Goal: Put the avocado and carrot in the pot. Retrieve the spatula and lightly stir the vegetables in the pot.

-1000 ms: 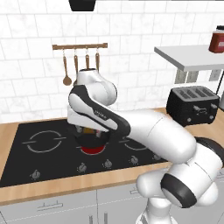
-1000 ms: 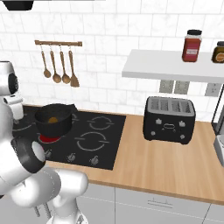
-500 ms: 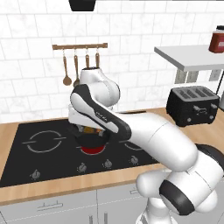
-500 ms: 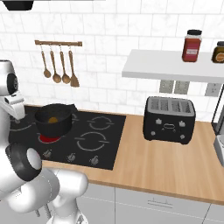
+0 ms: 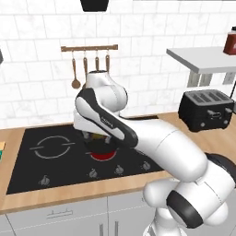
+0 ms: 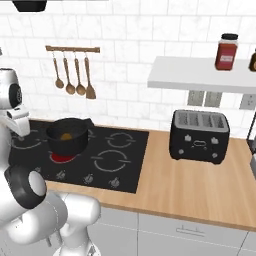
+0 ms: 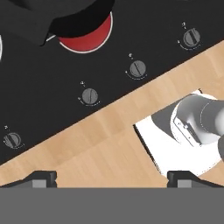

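Gripper: in my hand view I see the gripper (image 7: 111, 177) with its two dark fingertips (image 7: 41, 178) far apart at the bottom, jaws wide and nothing between them. It looks down on the front edge of the cooktop and the wooden counter.
Pot: the pot (image 6: 67, 136) sits on the front middle burner of the cooktop (image 6: 120, 167), over a glowing red ring (image 6: 62, 158). In my left base view the arm covers most of it; I see just a dark part of the pot (image 5: 99, 145) above the red ring (image 5: 102, 156).
Vegetables: in the right base view I make out a small yellow-orange piece (image 6: 65, 136) inside the pot. I cannot tell whether it is the carrot or something else.
Spatula: at the far left edge of the counter in my left base view I see a small teal and yellow sliver (image 5: 2, 150); I cannot tell whether it is the spatula.
Knobs: a row of knobs (image 7: 138, 68) runs along the cooktop's front edge, between the burner and the counter (image 7: 100, 144).
Wall rail: brown wooden utensils (image 6: 75, 77) hang on the tiled wall behind the cooktop.
Toaster: the black toaster (image 6: 199, 135) stands on the counter to the right of the cooktop, well apart from the pot.
Shelf: a white shelf (image 6: 200, 75) above the toaster carries a red jar (image 6: 226, 51).
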Controlling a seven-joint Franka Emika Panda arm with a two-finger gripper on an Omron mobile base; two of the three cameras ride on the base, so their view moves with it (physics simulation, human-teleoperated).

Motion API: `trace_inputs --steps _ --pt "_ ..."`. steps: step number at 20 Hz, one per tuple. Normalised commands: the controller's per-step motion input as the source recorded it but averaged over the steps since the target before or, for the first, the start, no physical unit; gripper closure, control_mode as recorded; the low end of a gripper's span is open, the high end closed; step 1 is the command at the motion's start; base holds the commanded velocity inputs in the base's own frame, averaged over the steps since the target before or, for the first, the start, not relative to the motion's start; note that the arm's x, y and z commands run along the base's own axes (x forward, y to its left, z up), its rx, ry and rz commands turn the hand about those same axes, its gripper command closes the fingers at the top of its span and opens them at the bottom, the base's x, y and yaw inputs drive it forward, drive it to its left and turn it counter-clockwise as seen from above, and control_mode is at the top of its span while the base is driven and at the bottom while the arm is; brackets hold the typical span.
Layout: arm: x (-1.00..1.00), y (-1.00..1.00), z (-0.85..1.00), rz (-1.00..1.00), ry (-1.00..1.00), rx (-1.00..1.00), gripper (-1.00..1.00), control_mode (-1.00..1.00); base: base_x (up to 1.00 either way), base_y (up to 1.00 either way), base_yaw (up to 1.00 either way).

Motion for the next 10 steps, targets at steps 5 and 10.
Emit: trace_inputs --steps 5,10 --pt "0.0 0.0 0.0 0.0 0.0 0.0 -1.0 1.0 -0.06 1.0 0.0" --pt "0.0 0.0 0.0 0.0 0.0 0.0 -1.0 1.0 0.02 1.0 0.0"
